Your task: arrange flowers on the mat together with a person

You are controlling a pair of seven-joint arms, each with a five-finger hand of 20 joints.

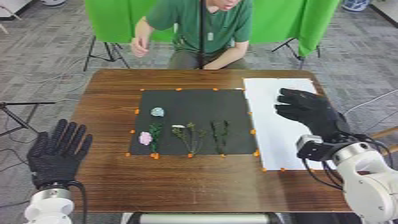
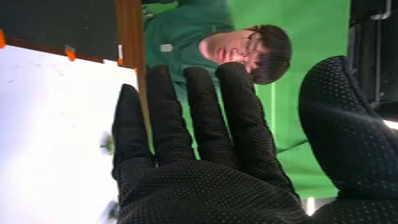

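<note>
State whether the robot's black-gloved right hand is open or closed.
Open: the black-gloved right hand has straight fingers and its thumb held apart.

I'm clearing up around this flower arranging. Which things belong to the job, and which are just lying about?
For the job:
black mat
pink flower
pale blue flower
green stems

Apparently lying about:
blue-and-white pot
tripod at left
white sheet, though its purpose is unclear

Bright glare on white paper [image 2: 53, 130]
</note>
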